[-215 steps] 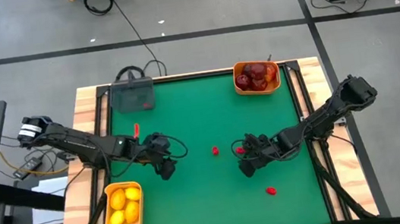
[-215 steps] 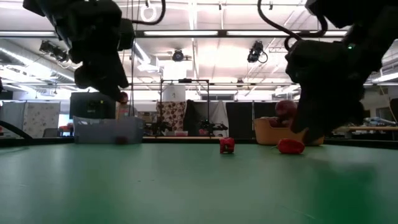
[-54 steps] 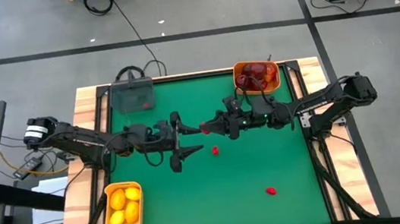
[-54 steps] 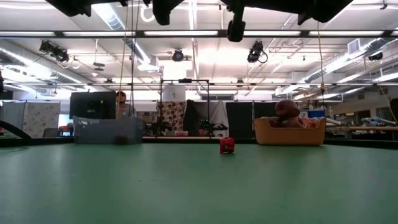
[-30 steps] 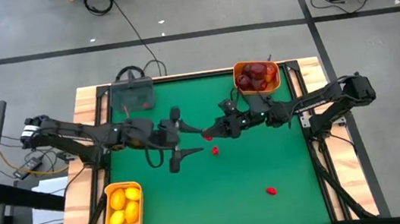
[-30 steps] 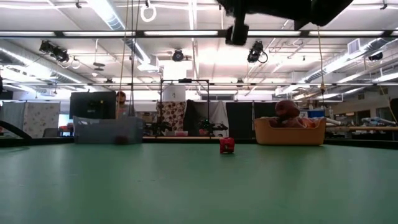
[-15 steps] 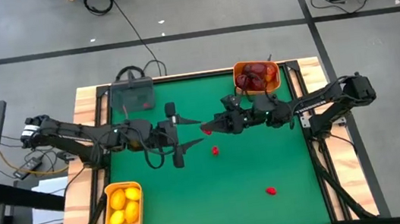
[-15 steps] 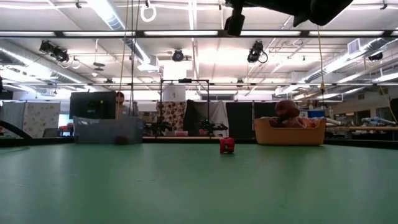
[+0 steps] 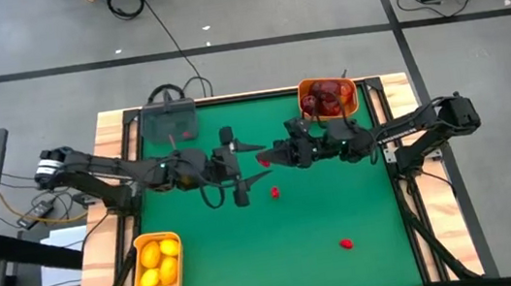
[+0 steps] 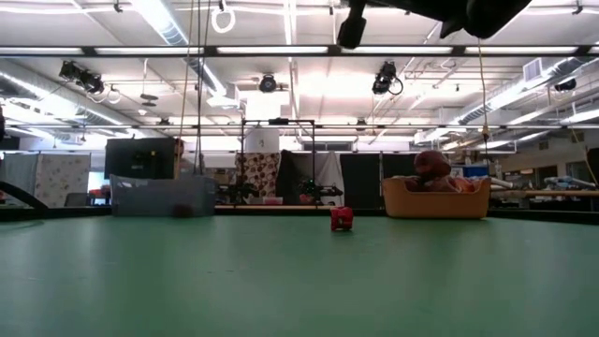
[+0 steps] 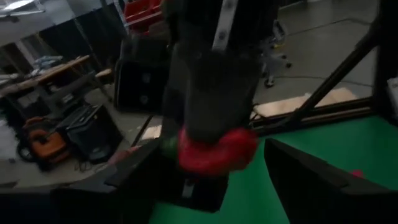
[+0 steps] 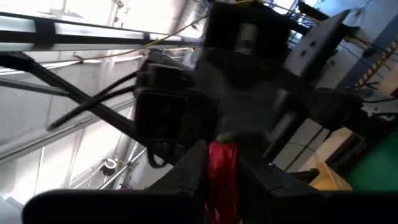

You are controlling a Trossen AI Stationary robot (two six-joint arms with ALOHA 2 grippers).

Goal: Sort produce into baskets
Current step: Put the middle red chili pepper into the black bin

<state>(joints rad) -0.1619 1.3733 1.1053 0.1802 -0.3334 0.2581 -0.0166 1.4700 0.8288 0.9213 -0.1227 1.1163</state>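
right gripper [image 9: 266,159] pinched shut on small red bit [image 12: 222,177], held mid-air over table centre | left gripper [image 9: 238,170] splayed wide, empty, facing it – we judge a handover | spare bits [image 9: 274,192] on mat | grey tray [image 9: 169,124] far left

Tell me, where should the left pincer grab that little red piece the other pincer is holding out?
Grip the free end of the red piece, which bulges past the right pincer's tips. The open left pincer faces it, so coming straight on, from its own side, looks best.
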